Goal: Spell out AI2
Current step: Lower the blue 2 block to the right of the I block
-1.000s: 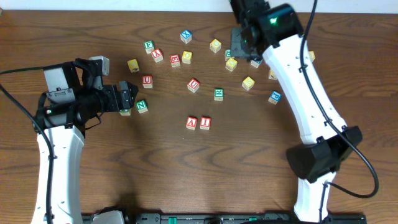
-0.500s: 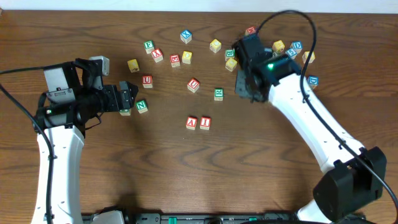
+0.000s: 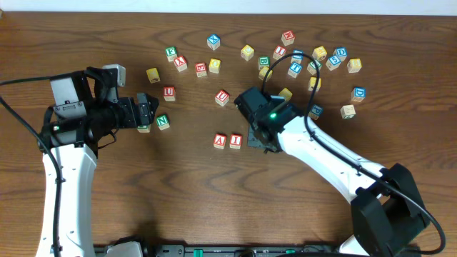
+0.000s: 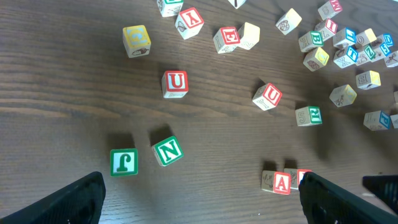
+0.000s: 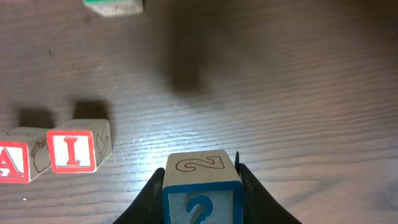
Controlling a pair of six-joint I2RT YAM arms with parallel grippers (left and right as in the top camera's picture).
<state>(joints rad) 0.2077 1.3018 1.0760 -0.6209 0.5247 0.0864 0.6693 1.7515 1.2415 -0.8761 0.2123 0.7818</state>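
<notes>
A red A block (image 3: pixel 220 140) and a red I block (image 3: pixel 235 140) sit side by side on the table centre. My right gripper (image 3: pixel 258 137) is just right of the I block and shut on a blue 2 block (image 5: pixel 201 186). In the right wrist view the 2 block is low over the wood, right of the I block (image 5: pixel 73 151) and the A block (image 5: pixel 12 163), with a gap between them. My left gripper (image 3: pixel 146 113) is open and empty at the left. Its view shows the A block (image 4: pixel 281 182) beside its right finger.
Green N (image 3: pixel 163 122) and J (image 3: pixel 143 127) blocks lie by the left gripper. A red U block (image 3: pixel 222 97) is behind the A and I blocks. Many loose blocks are clustered at the back right (image 3: pixel 314 61), and others are spread along the back left (image 3: pixel 182 63).
My right arm has swept from the back right cluster forward and left to the table centre, beside the I block. The left arm has not moved.
</notes>
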